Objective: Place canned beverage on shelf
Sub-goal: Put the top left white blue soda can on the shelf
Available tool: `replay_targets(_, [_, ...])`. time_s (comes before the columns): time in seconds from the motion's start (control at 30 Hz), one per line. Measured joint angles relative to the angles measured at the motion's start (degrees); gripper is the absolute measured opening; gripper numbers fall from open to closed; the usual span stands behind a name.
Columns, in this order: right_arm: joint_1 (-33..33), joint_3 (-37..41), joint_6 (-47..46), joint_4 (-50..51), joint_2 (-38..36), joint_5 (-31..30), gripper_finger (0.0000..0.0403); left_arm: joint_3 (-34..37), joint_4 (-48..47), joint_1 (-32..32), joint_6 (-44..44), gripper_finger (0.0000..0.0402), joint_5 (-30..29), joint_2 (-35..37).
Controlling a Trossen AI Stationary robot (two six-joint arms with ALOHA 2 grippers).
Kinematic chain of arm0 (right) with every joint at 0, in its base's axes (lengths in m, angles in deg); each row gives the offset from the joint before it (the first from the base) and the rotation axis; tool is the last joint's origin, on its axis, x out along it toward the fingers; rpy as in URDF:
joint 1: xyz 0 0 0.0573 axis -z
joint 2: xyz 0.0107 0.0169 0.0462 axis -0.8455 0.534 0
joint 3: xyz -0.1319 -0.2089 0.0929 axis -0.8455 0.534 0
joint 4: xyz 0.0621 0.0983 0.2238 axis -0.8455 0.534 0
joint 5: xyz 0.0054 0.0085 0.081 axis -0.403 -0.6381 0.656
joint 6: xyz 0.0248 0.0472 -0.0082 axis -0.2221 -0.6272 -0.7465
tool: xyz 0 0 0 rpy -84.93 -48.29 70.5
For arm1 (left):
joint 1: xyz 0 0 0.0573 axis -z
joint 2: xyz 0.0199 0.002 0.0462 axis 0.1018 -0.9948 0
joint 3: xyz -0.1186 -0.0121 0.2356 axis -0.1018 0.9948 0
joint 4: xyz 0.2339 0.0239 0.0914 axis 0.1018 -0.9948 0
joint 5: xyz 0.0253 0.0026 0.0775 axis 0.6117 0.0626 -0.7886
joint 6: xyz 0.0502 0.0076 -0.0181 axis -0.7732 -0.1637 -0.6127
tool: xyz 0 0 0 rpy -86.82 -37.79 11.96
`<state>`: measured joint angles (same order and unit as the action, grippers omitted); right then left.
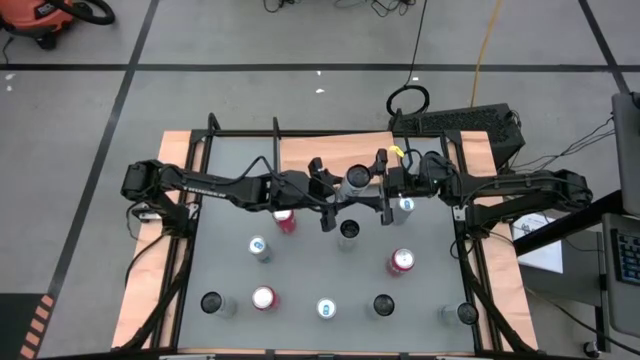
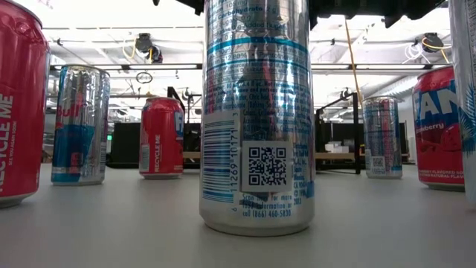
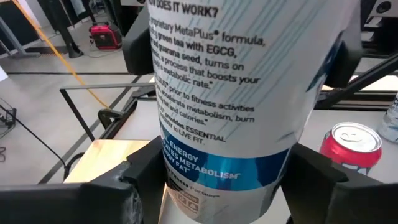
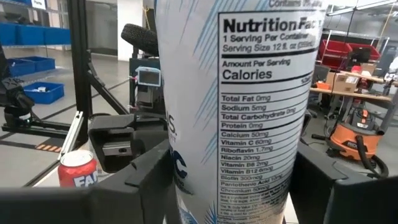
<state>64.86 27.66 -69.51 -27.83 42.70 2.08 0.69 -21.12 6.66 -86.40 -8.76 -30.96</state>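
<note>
A tall white canned beverage (image 1: 357,178) with a blue band and a dark top is held upright in the air over the middle of the table. My left gripper (image 1: 345,182) comes at it from the table's left and my right gripper (image 1: 372,180) from the right; both are shut on it. The left wrist view shows its printed side (image 3: 217,106), the right wrist view its nutrition label (image 4: 261,106). Beyond the can, the left wrist view shows the shelf (image 3: 102,158), a light-wood board with a thin black rod frame. My left gripper pinches the can's wall at its blue band (image 3: 180,163), low on the can, between its two fingers (image 3: 146,174). The fingers come level from the table's left. The can stands about upright, lifted clear of the table. My right gripper has the same can between its two fingers (image 4: 146,171), on the wall beside the lower part of the nutrition label (image 4: 205,174). They come level from the table's right, opposite my left gripper. The can stays upright in the air.
Several cans stand on the grey tabletop (image 1: 430,290) below and nearer: red ones (image 1: 285,220) (image 1: 401,262) (image 1: 263,298), silver-blue ones (image 1: 260,248) (image 1: 327,308), dark-topped ones (image 1: 348,230) (image 1: 384,305). One silver-blue can (image 2: 256,112) fills the low view.
</note>
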Motion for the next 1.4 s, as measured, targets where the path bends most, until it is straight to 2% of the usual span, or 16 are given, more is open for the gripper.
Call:
replay_targets(0.4, [-0.1,0.0,0.1,-2.2,-2.1,0.0,0.0291,0.0,-2.0,-0.2,0.1,0.0251,-0.4,0.0])
replay_targets(0.57, [-0.1,-1.2,2.8,-0.8,-3.6,0.0,0.0299,0.0,-2.3,-0.7,1.2,0.0251,-0.4,0.0])
replay_targets(0.83, [-0.8,-8.5,5.6,8.6,-2.4,-2.2,0.0276,0.0,-1.7,-1.5,1.3,0.0251,-0.4,-0.5])
replay_targets(1.17, [-0.9,-8.8,5.8,10.4,-2.4,-3.1,0.0228,0.0,-2.5,-1.5,1.3,0.0251,-0.7,-0.6])
replay_targets(1.4, [0.6,-8.8,6.5,11.2,-2.4,-2.8,0.0216,0.0,-3.2,-1.6,1.1,0.0262,-1.0,-0.6])
